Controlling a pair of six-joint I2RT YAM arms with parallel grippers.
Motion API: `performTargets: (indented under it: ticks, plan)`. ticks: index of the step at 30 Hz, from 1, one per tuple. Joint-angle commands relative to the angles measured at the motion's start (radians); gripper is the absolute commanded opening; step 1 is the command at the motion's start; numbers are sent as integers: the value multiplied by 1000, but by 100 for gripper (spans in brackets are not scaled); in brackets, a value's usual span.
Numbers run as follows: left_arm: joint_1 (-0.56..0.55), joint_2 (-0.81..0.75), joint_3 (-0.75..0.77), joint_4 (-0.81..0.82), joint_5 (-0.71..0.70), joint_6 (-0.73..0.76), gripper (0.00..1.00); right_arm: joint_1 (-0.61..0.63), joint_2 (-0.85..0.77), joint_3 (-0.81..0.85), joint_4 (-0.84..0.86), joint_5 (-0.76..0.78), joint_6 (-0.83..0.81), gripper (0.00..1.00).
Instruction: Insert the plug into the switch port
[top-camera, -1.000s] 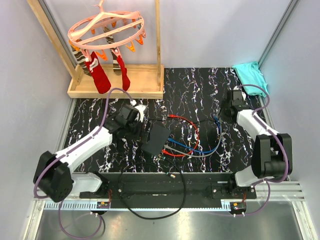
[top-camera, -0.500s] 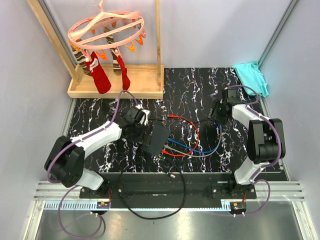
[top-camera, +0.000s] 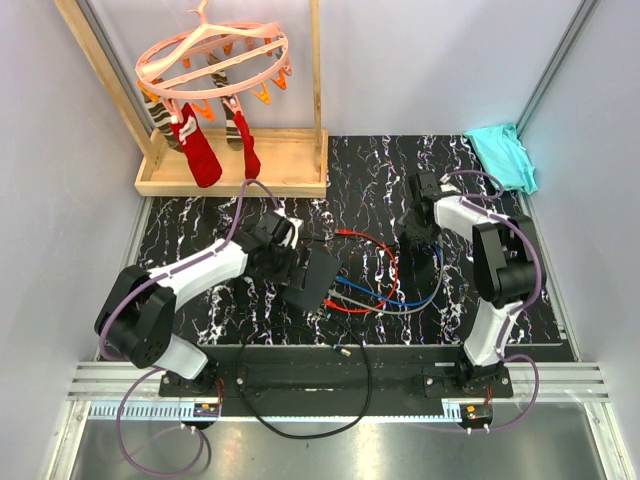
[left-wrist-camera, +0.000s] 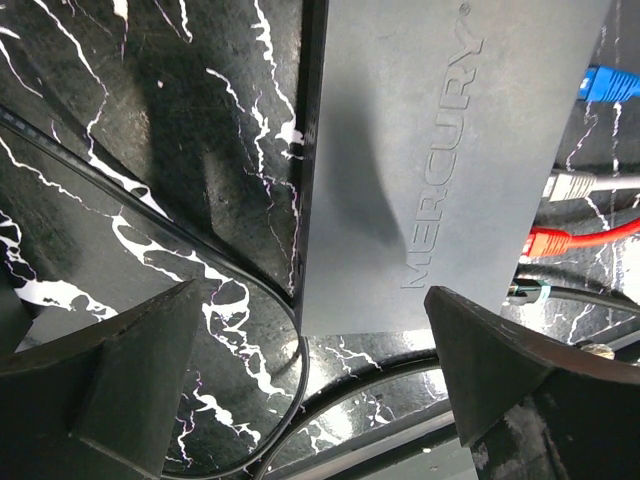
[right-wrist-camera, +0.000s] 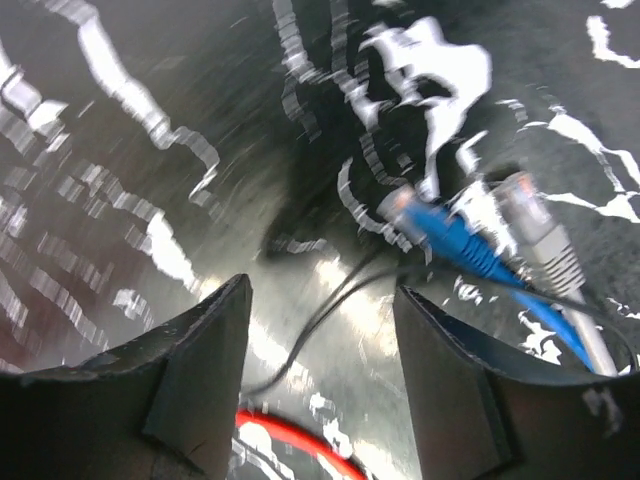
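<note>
From above, a wooden rack (top-camera: 235, 168) carrying a pink peg hanger (top-camera: 215, 60) and socks stands at the back left of the marbled black surface (top-camera: 370, 180). A teal cloth (top-camera: 500, 150) lies at the back right corner. The flat black box (top-camera: 318, 275) lies tilted mid-surface, with a tangle of cables (top-camera: 375, 290) just to its right, between the arms. The left arm stretches low to the box's left side, with the left pincer (top-camera: 290, 262) at that edge. The right arm is folded back on itself, its right pincer (top-camera: 413, 238) pointing down near the tangle's far end.

At the left wrist, the fingers (left-wrist-camera: 130, 380) stand wide apart around the box's near end, clamping nothing. A black cord (left-wrist-camera: 285, 330) curves beneath. Blue, grey and red connectors meet the box's right edge; the switch port itself cannot be made out.

The right wrist's view is blurred. Its fingers (right-wrist-camera: 195, 380) are apart over bare surface and a thin wire, and a loose blue plug (right-wrist-camera: 445, 235) and a loose grey plug (right-wrist-camera: 535, 240) lie side by side just beyond them.
</note>
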Motion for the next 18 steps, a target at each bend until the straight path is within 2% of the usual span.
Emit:
performTargets:
  ticks: [1,6,9,12,14,16,18]
  plan:
    - [-3,11,44,36,27,-12,99,1,72,93,-146,154,151,66]
    - [-3,25,48,31,37,-14,99,3,185,224,-292,166,187,57]
    - [-2,39,50,31,50,-20,99,6,220,267,-347,166,211,46]
    - [-3,60,48,31,68,-29,99,8,225,274,-352,158,216,29]
    - [-3,69,48,31,86,-43,99,9,222,293,-354,155,202,12]
    - [-2,85,48,31,96,-55,99,9,219,328,-352,152,169,3]
    - [-3,102,51,36,111,-63,99,9,213,359,-352,149,138,0]
